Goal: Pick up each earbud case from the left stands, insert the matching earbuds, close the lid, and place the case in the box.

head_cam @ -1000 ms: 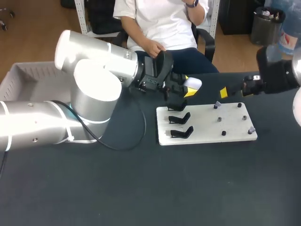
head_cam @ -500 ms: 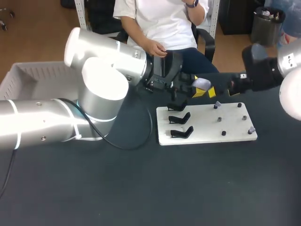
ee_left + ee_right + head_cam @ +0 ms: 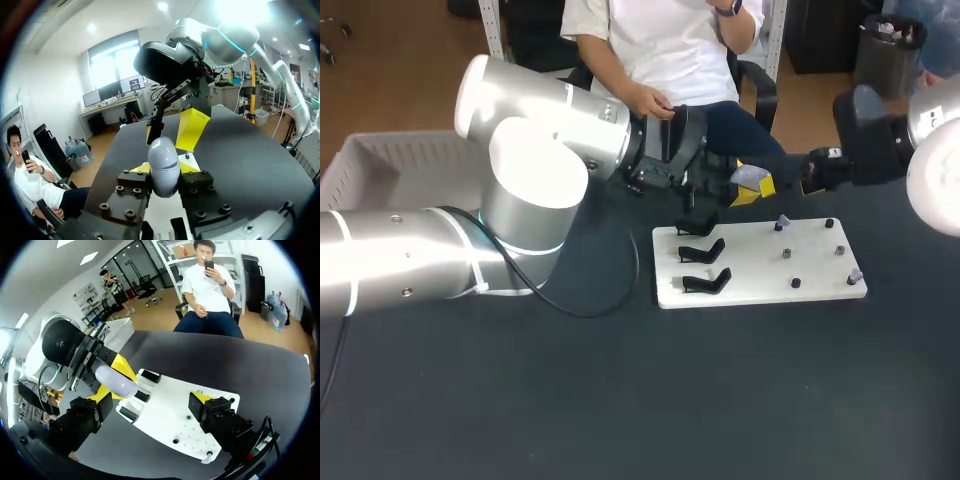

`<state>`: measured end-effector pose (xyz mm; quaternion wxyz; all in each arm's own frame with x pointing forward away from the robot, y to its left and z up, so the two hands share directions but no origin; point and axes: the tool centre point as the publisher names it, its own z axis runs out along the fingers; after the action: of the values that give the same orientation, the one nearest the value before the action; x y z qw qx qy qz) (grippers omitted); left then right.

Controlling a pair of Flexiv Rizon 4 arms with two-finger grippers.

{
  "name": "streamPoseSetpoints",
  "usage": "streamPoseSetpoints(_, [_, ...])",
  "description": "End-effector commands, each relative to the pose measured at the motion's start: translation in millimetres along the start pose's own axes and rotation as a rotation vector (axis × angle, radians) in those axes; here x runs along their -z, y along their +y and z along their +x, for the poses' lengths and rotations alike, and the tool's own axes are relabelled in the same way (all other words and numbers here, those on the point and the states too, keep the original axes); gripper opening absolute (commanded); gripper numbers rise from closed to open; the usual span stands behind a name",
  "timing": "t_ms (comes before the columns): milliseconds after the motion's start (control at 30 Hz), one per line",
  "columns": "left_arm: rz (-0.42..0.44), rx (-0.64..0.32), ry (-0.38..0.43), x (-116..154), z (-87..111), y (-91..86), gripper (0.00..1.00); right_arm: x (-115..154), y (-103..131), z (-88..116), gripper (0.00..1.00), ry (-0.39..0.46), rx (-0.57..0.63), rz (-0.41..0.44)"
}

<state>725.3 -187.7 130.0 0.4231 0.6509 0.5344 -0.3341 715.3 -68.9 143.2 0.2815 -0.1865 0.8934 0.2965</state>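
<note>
Dark tabletop (image 3: 620, 400) w/ white board (image 3: 820, 285), black stands (image 3: 705, 250) on its left side. Our left claw (image 3: 164, 172) is clamped on the pale earbud case (image 3: 748, 178), held above the board's far edge. Our right claw (image 3: 151, 396) is spread wide, holding nothing, right next to the case.

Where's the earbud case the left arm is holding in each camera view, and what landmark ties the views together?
Head view: the earbud case sits in the left gripper, just past the white board's far edge.
Left wrist view: clamped between its own fingers.
Right wrist view: ahead of the right gripper, held by the other arm near the board's black stands.
Shared landmark: the white board.
</note>
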Motion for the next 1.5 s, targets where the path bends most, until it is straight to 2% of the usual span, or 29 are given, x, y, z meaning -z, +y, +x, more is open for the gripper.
streamPoseSetpoints(33, [-0.002,-0.003,-0.011,2,1.0,-7.0,0.0,1,-2,-3,1.0,-0.009,0.004,0.003])
streamPoseSetpoints(267, [-0.002,-0.011,-0.032,5,-1.0,-18.8,0.0,11,-3,-12,1.0,-0.024,0.036,0.039])
streamPoseSetpoints(500, [-0.015,0.047,-0.195,19,1.5,-19.3,0.0,44,-16,-7,1.0,-0.034,0.048,0.157])
streamPoseSetpoints(733, [-0.085,0.087,-0.34,29,-2.5,-19.4,0.0,73,-42,10,1.0,0.032,0.07,0.318])
streamPoseSetpoints(833, [-0.098,0.095,-0.36,30,-4.7,-17.8,0.0,81,-51,19,1.0,0.037,0.06,0.357])
streamPoseSetpoints(1000, [-0.104,0.12,-0.347,29,-9.3,-15.1,0.0,88,-59,29,1.0,0.046,0.053,0.41])
streamPoseSetpoints(1067, [-0.091,0.124,-0.332,29,-10.5,-14.1,0.0,85,-61,34,1.0,0.037,0.039,0.404])
streamPoseSetpoints(1500, [-0.091,0.124,-0.332,29,-10.5,-14.1,0.0,85,-61,34,1.0,0.037,0.039,0.404])
